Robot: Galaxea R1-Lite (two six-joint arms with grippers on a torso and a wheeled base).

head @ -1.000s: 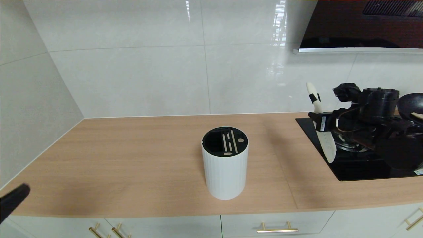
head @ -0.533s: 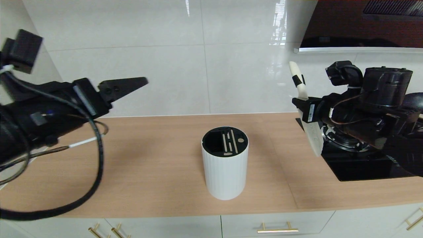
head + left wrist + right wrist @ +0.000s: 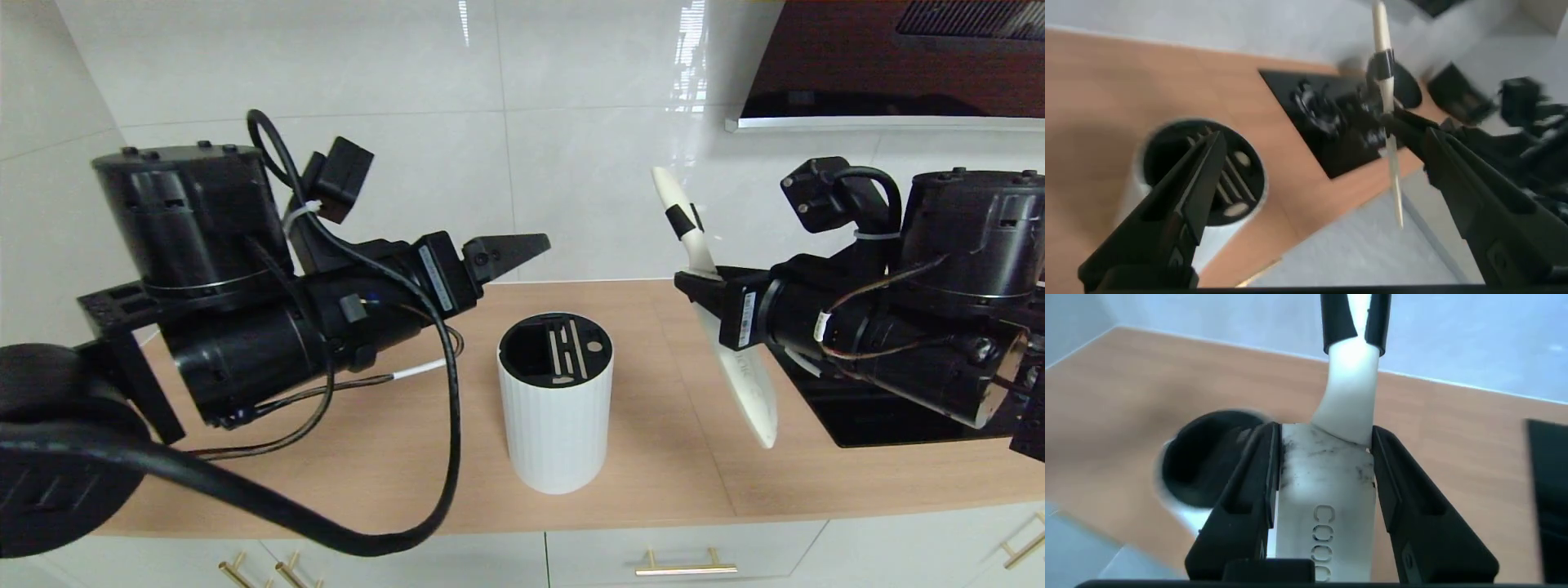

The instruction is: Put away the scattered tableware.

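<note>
Plainly, the knife [image 3: 749,390] is all white: a broad pale blade and a cream handle with a black band near its upper end. It hangs in the air with the blade pointing down and the handle up, leaning slightly. Its tip is over the counter [image 3: 343,457], to the right of the holder [image 3: 557,416] and well apart from it. The holder is a white ribbed cylinder standing upright near the counter's front edge. Its black top has a square opening, a few narrow slots and a small round hole.

The right gripper [image 3: 704,292] is clamped on the knife where blade meets handle, its two black fingers [image 3: 1249,498] pressed against the blade's narrow edges. The left gripper [image 3: 506,249] is raised above the counter to the left of the holder, its fingers [image 3: 1176,220] spread wide with nothing between them.

That grip covers the joint of blade and handle. The right arm hides most of the hob [image 3: 824,408]. In the right wrist view the holder is blurred, so its slots are hard to make out there.
</note>
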